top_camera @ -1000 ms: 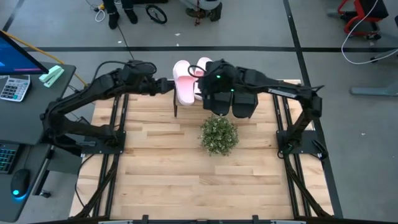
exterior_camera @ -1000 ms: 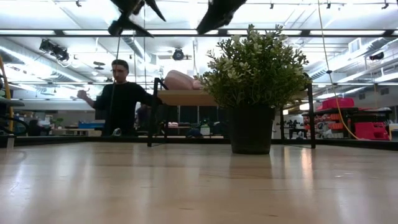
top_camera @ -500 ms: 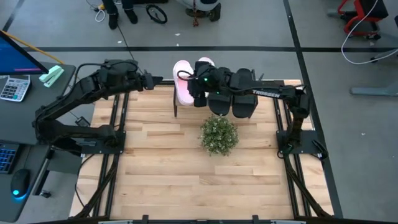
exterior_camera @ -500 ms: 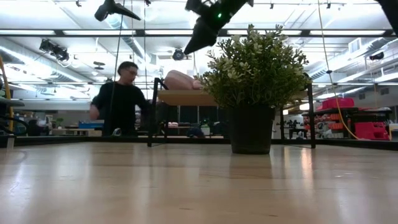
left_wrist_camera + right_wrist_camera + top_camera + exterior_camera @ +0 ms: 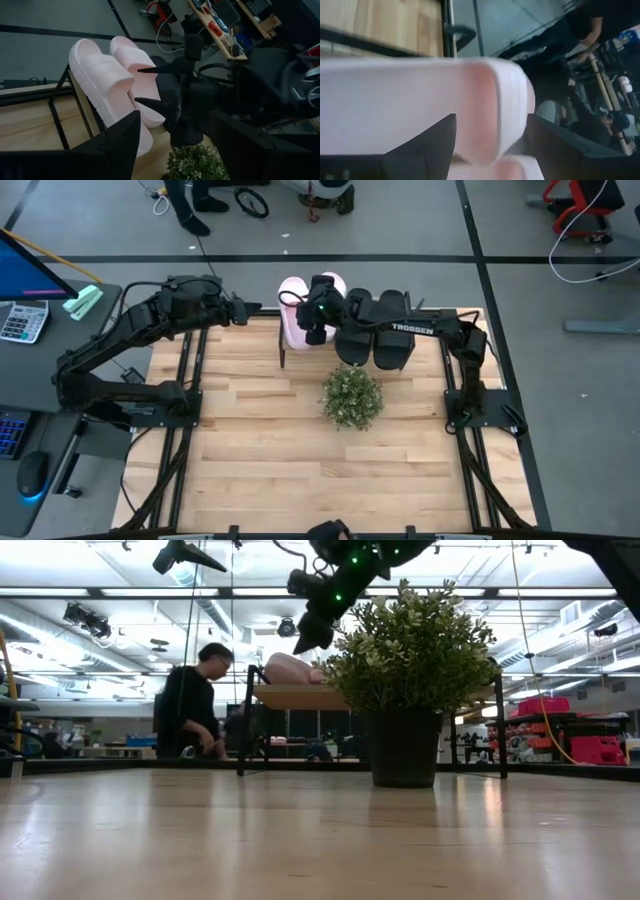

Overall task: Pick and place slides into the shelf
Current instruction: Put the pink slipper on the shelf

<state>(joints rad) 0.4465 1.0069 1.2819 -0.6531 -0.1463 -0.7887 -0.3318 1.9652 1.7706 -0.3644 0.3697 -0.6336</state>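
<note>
Two pale pink slides [image 5: 293, 326] [image 5: 106, 86] lie sole-down, side by side, on the left end of the shelf [image 5: 300, 697]. To their right on the shelf sit two black slides [image 5: 392, 345]. My right gripper [image 5: 304, 318] [image 5: 141, 86] hovers open just above the pink pair, its fingers pointing toward the table's left. One pink strap [image 5: 420, 95] fills its wrist view. In the low view a gap shows between it [image 5: 304, 638] and the slide [image 5: 290, 668]. My left gripper [image 5: 243, 308] waits open, high and left of the shelf.
A potted plant [image 5: 352, 398] stands on the table just in front of the shelf, under the right arm. Left of the table are a desk with a calculator [image 5: 18, 320] and a keyboard. Beyond the table's far edge a person [image 5: 195, 705] crouches.
My right gripper has moved toward the table's left and come down over the pink slides. My left gripper drew back from the slides toward the left, then stayed still. The slides have not moved. The person behind has bent down.
</note>
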